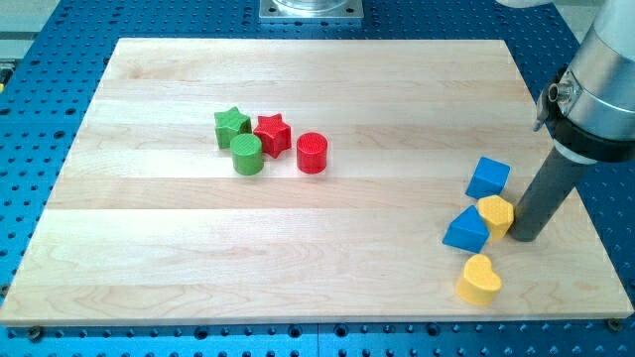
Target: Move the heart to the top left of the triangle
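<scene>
Pincer: none fitted, so no released or clenched state to report. My tip point(525, 237) resting on desk point(298, 288), just beside yellow hexagon block point(496, 212) on its right side in view.

Yellow heart point(479, 279) lying below-left of tip, apart from it, near desk's bottom right. Blue triangle point(466, 230) sitting above heart, touching hexagon. Blue cube point(488, 178) above hexagon.

Step in hand, judged: approaching; heart not yet contacted.

Next move calling for: tip going round below heart, then pushing it leftward and up, past triangle's left side without nudging triangle.

Arm: rod standing upright, grey housing point(600, 79) above at view's right.

Green star point(231, 125), red star point(272, 134), green cylinder point(247, 155), red cylinder point(312, 153) clustering well apart, upper left.

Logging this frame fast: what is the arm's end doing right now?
My tip: no gripper, holds nothing; beside the yellow hexagon block, on the view's right.
</scene>
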`<state>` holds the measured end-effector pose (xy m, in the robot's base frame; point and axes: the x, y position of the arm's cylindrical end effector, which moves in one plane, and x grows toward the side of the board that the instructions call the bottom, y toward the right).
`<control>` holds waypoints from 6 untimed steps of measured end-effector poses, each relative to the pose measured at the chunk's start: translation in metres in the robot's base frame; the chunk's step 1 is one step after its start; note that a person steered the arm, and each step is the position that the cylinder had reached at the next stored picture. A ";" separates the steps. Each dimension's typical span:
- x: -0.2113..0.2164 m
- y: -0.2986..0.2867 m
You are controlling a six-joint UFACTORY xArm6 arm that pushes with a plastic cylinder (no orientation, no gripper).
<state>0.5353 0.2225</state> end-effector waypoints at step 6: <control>0.013 -0.121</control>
